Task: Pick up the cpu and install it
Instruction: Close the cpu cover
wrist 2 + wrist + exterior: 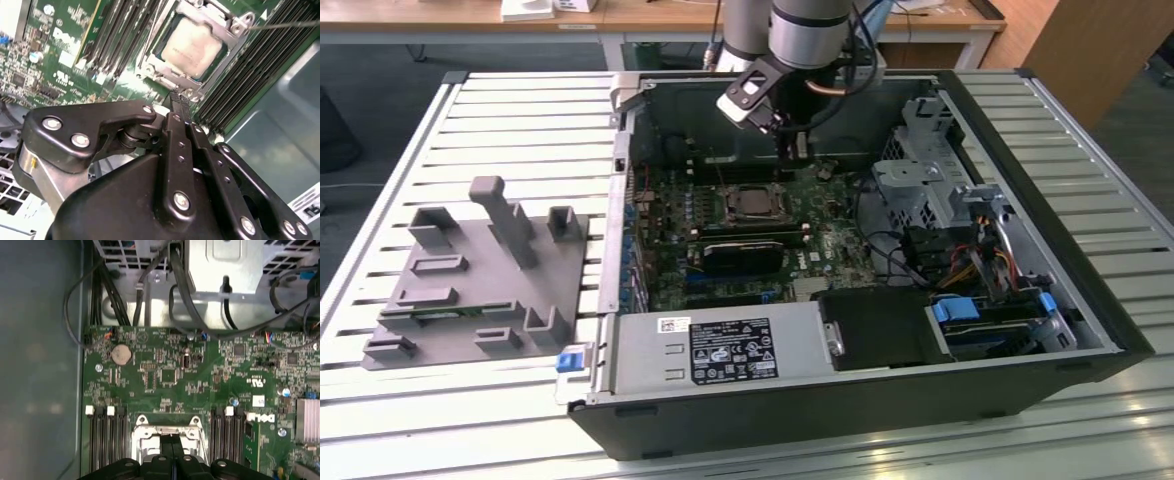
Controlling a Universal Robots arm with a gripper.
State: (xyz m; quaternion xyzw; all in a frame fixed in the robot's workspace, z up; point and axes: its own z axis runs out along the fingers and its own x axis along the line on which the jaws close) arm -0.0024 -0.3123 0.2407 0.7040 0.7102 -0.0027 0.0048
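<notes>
A slatted metal table (pixel 400 150) carries an open computer case (pixel 854 400) lying on its side, with a grey plastic tray (pixel 467 290) of upright pegs on the slats at about nine o'clock from the case in the exterior view. Inside the case lies the green motherboard (pixel 720 250), with a silver-grey power supply (pixel 720 350) at its six o'clock edge and a metal drive cage (pixel 921 180) at about two o'clock from its centre.

The robot arm (pixel 807 25) comes down into the case from twelve o'clock, and its gripper (pixel 790 150) hangs just above the board, close to the socket. In both wrist views the two black fingers (pixel 181 107) are pressed together at their tips with nothing between them, so the claw is clenched and empty.

The cpu (pixel 192 47) already sits in the socket frame (pixel 235 42), its silver-grey top showing inside the metal rim; in the exterior view it lies near the middle of the board (pixel 750 203), just at seven o'clock from the fingertips. Whether the frame's latch is locked down is hard to judge from these angles. Dark memory slots (pixel 107 437) flank the socket on both sides, and a round coin battery (pixel 121 355) sits on the board beyond them.
</notes>
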